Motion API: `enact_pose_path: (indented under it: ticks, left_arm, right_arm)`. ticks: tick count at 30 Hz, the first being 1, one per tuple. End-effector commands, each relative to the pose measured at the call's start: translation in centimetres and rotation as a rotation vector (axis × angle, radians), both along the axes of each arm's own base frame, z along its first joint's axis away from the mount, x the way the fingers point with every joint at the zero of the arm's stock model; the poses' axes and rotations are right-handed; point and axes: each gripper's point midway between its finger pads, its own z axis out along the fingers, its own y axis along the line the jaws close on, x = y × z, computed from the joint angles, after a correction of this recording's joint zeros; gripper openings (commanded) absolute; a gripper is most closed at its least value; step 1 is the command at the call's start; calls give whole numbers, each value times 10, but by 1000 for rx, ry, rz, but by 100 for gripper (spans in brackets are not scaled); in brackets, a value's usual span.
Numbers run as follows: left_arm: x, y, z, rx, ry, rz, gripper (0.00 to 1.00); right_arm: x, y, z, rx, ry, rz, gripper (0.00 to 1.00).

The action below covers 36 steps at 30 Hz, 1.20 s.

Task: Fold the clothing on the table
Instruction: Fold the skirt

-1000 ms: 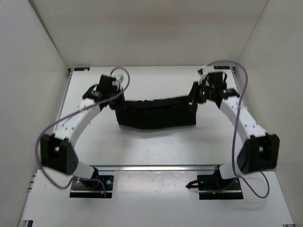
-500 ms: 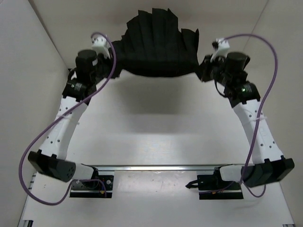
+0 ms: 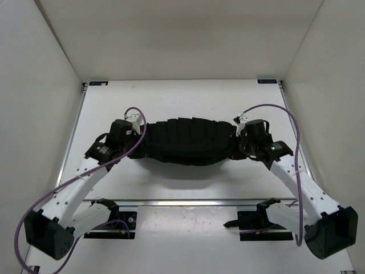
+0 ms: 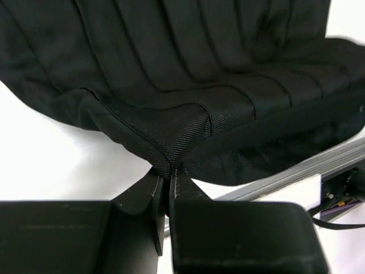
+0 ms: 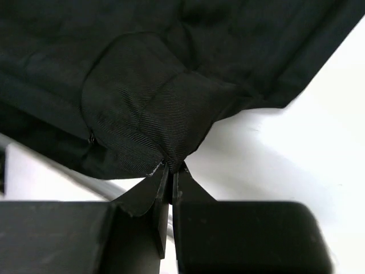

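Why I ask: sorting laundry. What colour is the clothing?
The clothing is black, pleated; left wrist view shows best.

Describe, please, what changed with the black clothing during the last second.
The clothing was swung up and away, then brought back down, and is now closer to the near edge of the table than at first. The left hand and right hand stayed shut on its two ends.

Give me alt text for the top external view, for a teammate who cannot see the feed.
A black pleated garment hangs stretched between two robot arms over a white table, casting a shadow just below it. The left gripper pinches its left end and the right gripper its right end, both shut on the fabric.
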Motion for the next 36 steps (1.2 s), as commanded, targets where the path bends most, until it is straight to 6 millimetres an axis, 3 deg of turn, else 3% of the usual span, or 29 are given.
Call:
enact_pose_path:
  ticks: [1, 4, 7, 10, 11, 12, 13, 14, 15, 16, 17, 18, 19, 20, 21, 23, 25, 27, 28, 29, 31, 32, 33, 35, 36]
  left_arm:
    - [8, 48, 36, 91, -94, 193, 0]
    - [30, 57, 49, 89, -113, 208, 0]
    - [59, 44, 32, 114, -63, 173, 0]
    - [85, 32, 15, 105, -49, 152, 0]
    - [93, 30, 16, 83, -55, 146, 0]
    - [105, 27, 6, 77, -37, 145, 0]
    - [120, 24, 9, 81, -43, 140, 0]
    - [138, 22, 26, 81, -80, 145, 0]
    - [159, 20, 39, 101, -104, 151, 0]
    - [168, 14, 32, 138, -83, 122, 0]
    - [190, 10, 68, 139, -169, 140, 0]
    - [207, 8, 93, 166, -226, 148, 0]
    - [216, 5, 97, 201, -244, 142, 0]
    - [228, 4, 128, 192, -315, 162, 0]
    - [236, 6, 156, 182, -384, 185, 0]
    - [240, 8, 182, 145, -448, 196, 0]
    - [236, 15, 189, 113, -457, 201, 0]
    - [220, 22, 173, 153, -445, 202, 0]
    - [209, 22, 139, 191, -383, 182, 0]
    - [199, 20, 148, 163, -412, 168, 0]
    - [173, 20, 97, 186, -307, 141, 0]
    - [155, 19, 78, 193, -271, 121, 0]
    - [145, 19, 79, 180, -271, 123, 0]
    - [110, 17, 36, 201, -168, 96, 0]
    - [88, 15, 20, 194, -114, 75, 0]
  right_arm:
    - [4, -14, 29, -41, -116, -102, 0]
    - [25, -13, 55, 35, -184, -66, 0]
    - [65, -24, 66, 71, -244, -71, 0]
    - [106, -23, 50, 15, -257, -67, 0]
    - [116, -23, 60, 14, -285, -65, 0]
    - [129, -27, 51, 8, -268, -72, 0]
    - [145, -28, 55, 18, -266, -62, 0]
    - [160, -30, 79, 24, -310, -69, 0]
    - [171, -36, 77, 4, -303, -77, 0]
    - [187, -41, 102, -5, -357, -85, 0]
    - [200, -46, 131, -30, -430, -103, 0]
    - [208, -46, 144, -48, -458, -120, 0]
    - [218, -50, 167, -69, -510, -125, 0]
    - [222, -56, 198, -84, -580, -149, 0]
    - [227, -58, 201, -92, -587, -162, 0]
    - [228, -67, 225, -95, -626, -192, 0]
    - [220, -66, 221, -101, -614, -187, 0]
    - [201, -64, 197, -128, -583, -186, 0]
    - [196, -67, 185, -147, -561, -197, 0]
    - [184, -67, 166, -156, -523, -195, 0]
    - [157, -66, 118, -144, -408, -197, 0]
    - [145, -65, 115, -122, -398, -194, 0]
    - [126, -63, 95, -118, -354, -192, 0]
    - [93, -59, 51, -125, -251, -190, 0]
    - [79, -55, 48, -124, -242, -180, 0]
